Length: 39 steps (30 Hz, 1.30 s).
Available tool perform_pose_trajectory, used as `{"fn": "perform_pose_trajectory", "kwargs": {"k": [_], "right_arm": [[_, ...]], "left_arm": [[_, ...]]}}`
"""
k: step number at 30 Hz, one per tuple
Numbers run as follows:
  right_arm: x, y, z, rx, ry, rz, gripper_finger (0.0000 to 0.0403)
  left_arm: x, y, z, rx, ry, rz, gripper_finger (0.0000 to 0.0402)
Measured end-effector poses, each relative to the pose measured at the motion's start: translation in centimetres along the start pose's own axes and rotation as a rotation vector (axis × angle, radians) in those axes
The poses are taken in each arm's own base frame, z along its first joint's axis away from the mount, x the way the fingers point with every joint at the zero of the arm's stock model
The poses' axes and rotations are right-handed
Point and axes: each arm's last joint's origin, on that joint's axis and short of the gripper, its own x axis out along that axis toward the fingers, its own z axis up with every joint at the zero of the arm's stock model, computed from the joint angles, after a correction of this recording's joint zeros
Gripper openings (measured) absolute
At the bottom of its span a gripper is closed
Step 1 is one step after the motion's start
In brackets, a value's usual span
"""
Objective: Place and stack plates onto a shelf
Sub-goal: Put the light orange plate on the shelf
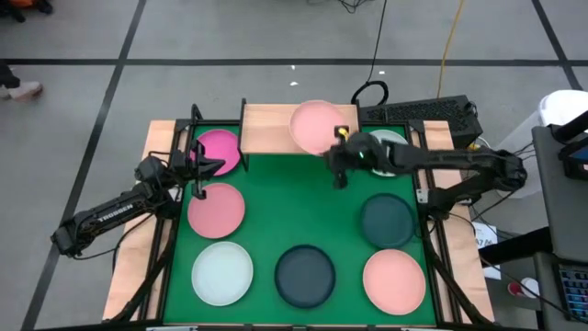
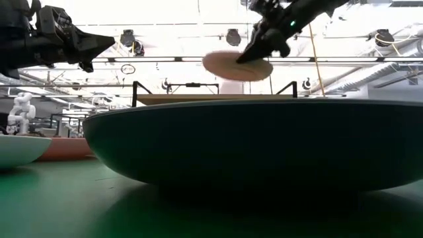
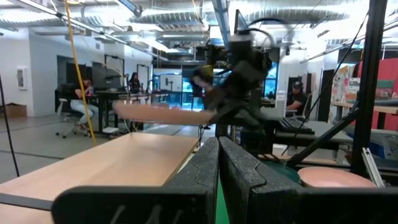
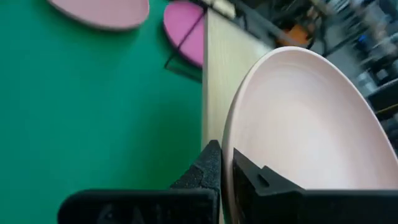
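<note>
My right gripper [image 1: 338,152] is shut on a pale pink plate [image 1: 315,126], held in the air over the right half of the light-wood shelf [image 1: 266,129]. My left gripper [image 1: 209,168] is shut and empty, hovering above the mat between the magenta plate [image 1: 220,147] and the dusty pink plate [image 1: 217,209], both lying flat on the mat. The left wrist view looks along the shelf top [image 3: 124,162] toward the raised plate [image 3: 161,113]. A white plate [image 1: 393,145] lies partly hidden under the right arm. My right gripper [image 4: 225,163] pinches the pale pink plate's rim [image 4: 229,146] at its near edge, one finger on the inside and one on the underside. The fingers come from the table's near-right side, slanting down. The plate [image 2: 236,66] is lifted clear above the shelf, roughly level.
On the green mat [image 1: 303,198] lie a dark teal plate [image 1: 387,221], a salmon plate [image 1: 393,280], another dark teal plate [image 1: 306,274] that fills the low view, and a pale mint plate [image 1: 221,272]. The shelf's left half is bare. Black frame posts stand at the mat's sides.
</note>
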Motion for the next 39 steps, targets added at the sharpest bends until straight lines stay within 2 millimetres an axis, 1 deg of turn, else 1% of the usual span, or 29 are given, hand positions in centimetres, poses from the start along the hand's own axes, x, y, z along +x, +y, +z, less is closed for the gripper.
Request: {"fn": "perform_pose_trajectory", "kwargs": {"k": [3, 6, 10, 13, 19, 26, 35, 39], "right_arm": [[0.9, -1.6, -0.9, 0.023, 0.053, 0.005, 0.0001], [1.8, -2.5, -2.3, 0.041, 0.120, -0.001, 0.0000], [2.8, -2.9, -3.7, 0.067, 0.188, 0.009, 0.0000], [3.5, -2.9, -4.4, 0.093, 0.211, 0.052, 0.0000], [3.8, -3.0, -4.8, 0.117, 0.216, 0.054, 0.0000], [3.4, -3.0, -4.7, 0.153, 0.222, 0.058, 0.0017], [3.3, -2.9, -4.8, 0.156, 0.233, 0.067, 0.0021], [2.9, -2.9, -4.7, 0.157, 0.231, 0.069, 0.0026]], "left_arm": [[0.0, 0.0, 0.0, 0.000, 0.001, 0.001, 0.0019], [0.0, 0.0, 0.0, 0.000, 0.000, 0.001, 0.0019], [0.0, 0.0, 0.0, 0.000, 0.000, 0.001, 0.0019], [0.0, 0.0, 0.0, 0.000, 0.000, 0.001, 0.0019], [0.0, 0.0, 0.0, 0.000, 0.000, 0.002, 0.0019], [0.0, 0.0, 0.0, 0.000, 0.000, 0.002, 0.0019], [0.0, 0.0, 0.0, 0.000, 0.000, 0.001, 0.0019], [0.0, 0.0, 0.0, 0.000, 0.000, 0.001, 0.0019]]}}
